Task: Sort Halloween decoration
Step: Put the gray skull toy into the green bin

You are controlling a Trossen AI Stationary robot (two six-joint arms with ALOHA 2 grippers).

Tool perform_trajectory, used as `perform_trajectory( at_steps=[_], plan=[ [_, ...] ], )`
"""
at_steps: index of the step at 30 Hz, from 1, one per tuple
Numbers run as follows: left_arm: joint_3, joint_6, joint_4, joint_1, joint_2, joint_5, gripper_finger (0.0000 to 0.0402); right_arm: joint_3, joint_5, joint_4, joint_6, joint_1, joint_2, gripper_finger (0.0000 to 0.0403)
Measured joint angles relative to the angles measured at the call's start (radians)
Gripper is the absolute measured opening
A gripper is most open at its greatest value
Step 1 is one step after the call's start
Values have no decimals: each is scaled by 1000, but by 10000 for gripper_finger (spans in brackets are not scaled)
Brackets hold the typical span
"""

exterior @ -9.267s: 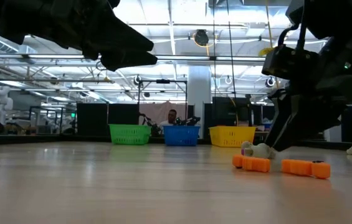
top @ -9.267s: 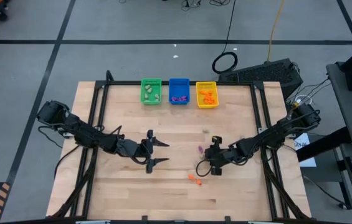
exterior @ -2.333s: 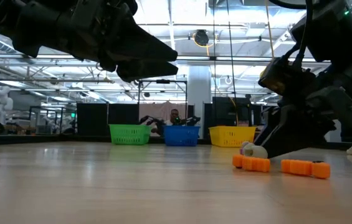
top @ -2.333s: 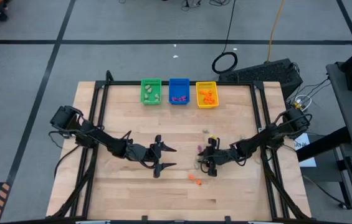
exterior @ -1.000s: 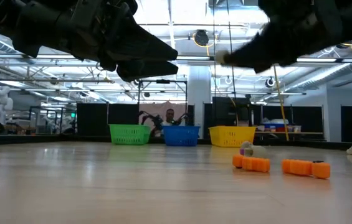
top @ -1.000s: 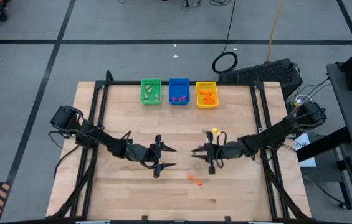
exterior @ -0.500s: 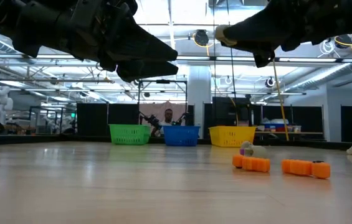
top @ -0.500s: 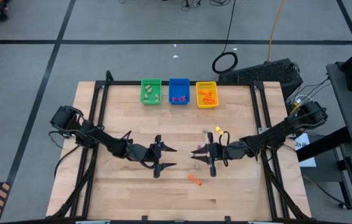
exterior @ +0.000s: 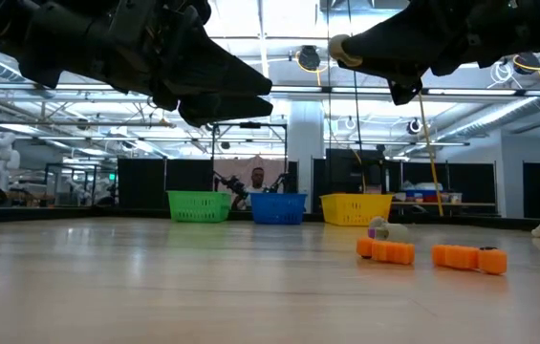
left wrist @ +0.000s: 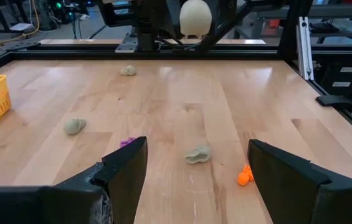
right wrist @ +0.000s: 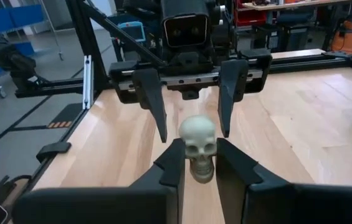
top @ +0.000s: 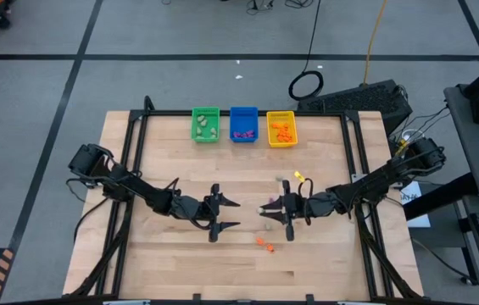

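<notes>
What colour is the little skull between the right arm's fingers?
Pale greenish-beige skull, clearest in the right wrist view.

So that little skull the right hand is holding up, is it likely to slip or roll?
The pale skull looks like rigid moulded plastic, and the right hand pinches only its narrow jaw end, so it could probably twist or slip. Its rounded crown suggests it may roll if dropped on the table. Being so tiny, it is likely very light.

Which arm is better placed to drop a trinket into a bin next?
The right. Its gripper already holds a pale skull between its fingers, raised off the table. The left gripper hangs open and empty, facing it.
</notes>
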Motion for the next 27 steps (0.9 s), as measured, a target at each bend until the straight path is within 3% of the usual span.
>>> perform_trajectory(
  at_steps=[14, 19, 27],
  plan=[
    [0, 0, 0, 0, 0, 0, 273, 0, -1, -1, -53, 0, 0, 43],
    [0, 0, 0, 0, 0, 0, 273, 0, 0, -3, -188, -1, 0, 43],
    [0, 1, 0, 0, 0, 0, 273, 0, 1, -10, -534, -2, 0, 43]
  ],
)
